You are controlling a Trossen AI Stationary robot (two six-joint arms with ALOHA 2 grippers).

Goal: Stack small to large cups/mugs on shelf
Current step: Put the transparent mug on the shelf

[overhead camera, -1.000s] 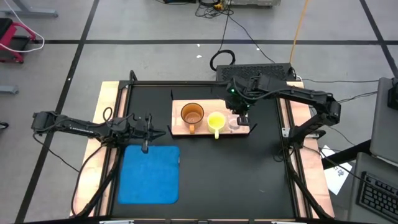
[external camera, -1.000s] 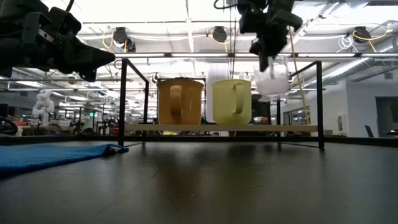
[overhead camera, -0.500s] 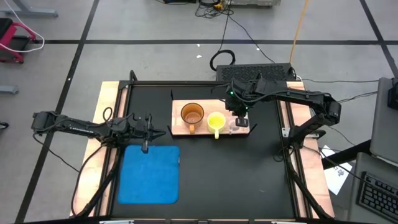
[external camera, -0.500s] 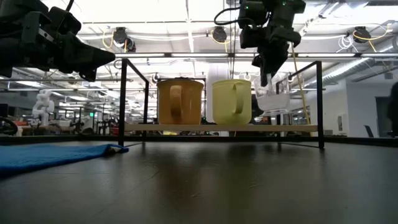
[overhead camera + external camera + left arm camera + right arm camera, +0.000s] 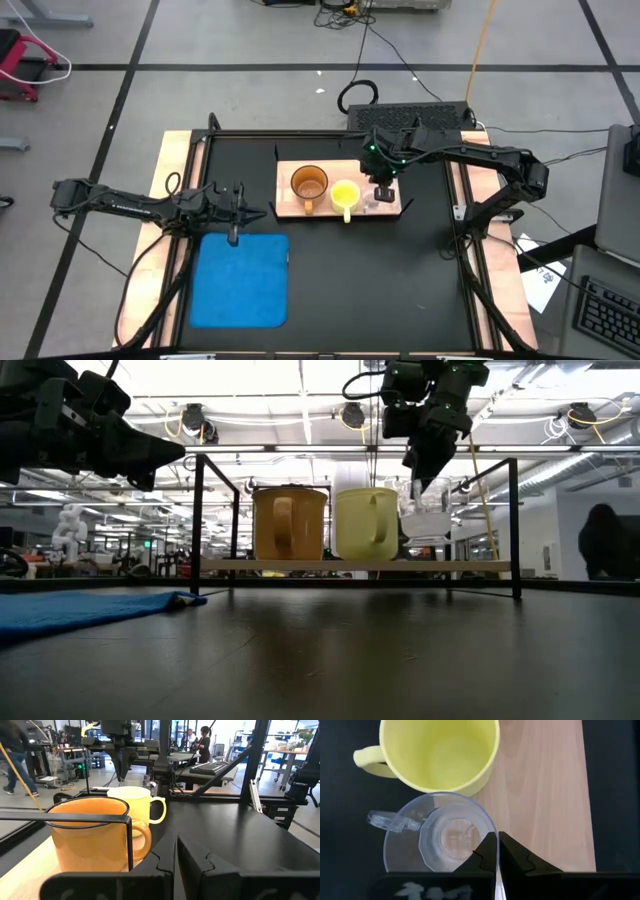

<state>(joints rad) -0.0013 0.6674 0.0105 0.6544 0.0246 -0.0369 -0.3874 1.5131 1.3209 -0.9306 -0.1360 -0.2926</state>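
Observation:
The orange-brown mug point(image 5: 309, 184) and the yellow mug point(image 5: 346, 195) stand upright on the wooden shelf board point(image 5: 290, 205), their handles toward the table's near edge. My right gripper point(image 5: 384, 188) is shut on the clear glass cup point(image 5: 437, 840), just right of the yellow mug and close against it. In the low view the glass cup point(image 5: 428, 520) shows a little above the board. My left gripper point(image 5: 235, 222) is shut and empty over the far edge of the blue mat point(image 5: 243, 280). My right gripper holds the glass cup by its rim point(image 5: 491, 824), on the side away from its handle point(image 5: 390, 820). One finger point(image 5: 489, 851) is inside the cup and one outside. The fingers come from above, pointing down. The cup hangs upright, its base seemingly just clear of the board.
Dark metal brackets point(image 5: 197, 520) stand at the shelf's corners, and a black frame runs around the table. The board has bare wood point(image 5: 545, 795) on the cup's far side. A cable box point(image 5: 410, 115) sits beyond the table's far edge. A person point(image 5: 610, 540) shows in the room behind.
My right gripper has come down with the glass cup and gone a little toward the yellow mug. The cup, tilted a second ago, now hangs upright and lower. The yellow mug has slid slightly toward the orange-brown mug.

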